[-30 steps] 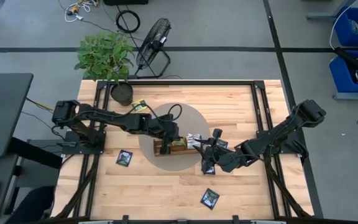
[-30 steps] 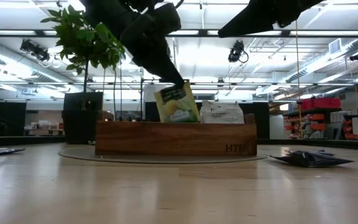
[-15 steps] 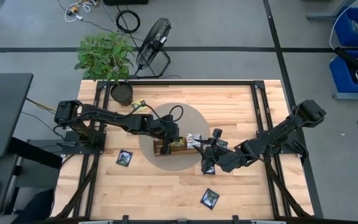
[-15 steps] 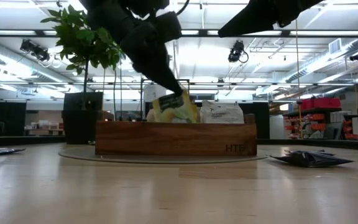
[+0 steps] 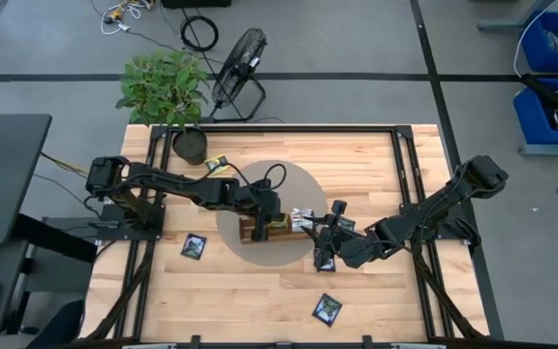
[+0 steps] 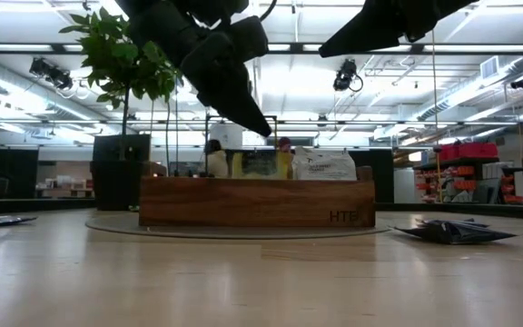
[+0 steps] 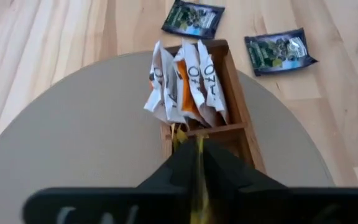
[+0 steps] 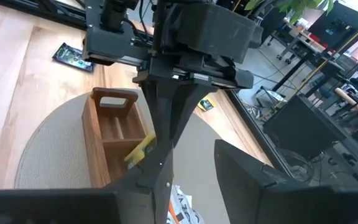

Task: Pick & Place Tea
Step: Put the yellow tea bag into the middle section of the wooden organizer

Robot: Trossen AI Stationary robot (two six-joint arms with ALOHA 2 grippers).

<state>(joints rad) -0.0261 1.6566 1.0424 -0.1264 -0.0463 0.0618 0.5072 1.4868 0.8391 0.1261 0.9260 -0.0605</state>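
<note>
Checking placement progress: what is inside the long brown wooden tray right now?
The long brown wooden tray holds upright white-and-orange tea sachets in its end compartment. A yellow sachet sits in the next one, under the left claw, which covers most of it. The handle-end compartment looks empty.

High view looks straight down, low view level across the table; both wrist views share the wooden tray (image 7: 229,112).

Two dark, matte black jointed arms, boxy at the shoulders. Slim tapering black fingers (image 6: 243,109). Thin black cable looping over one wrist.
</note>
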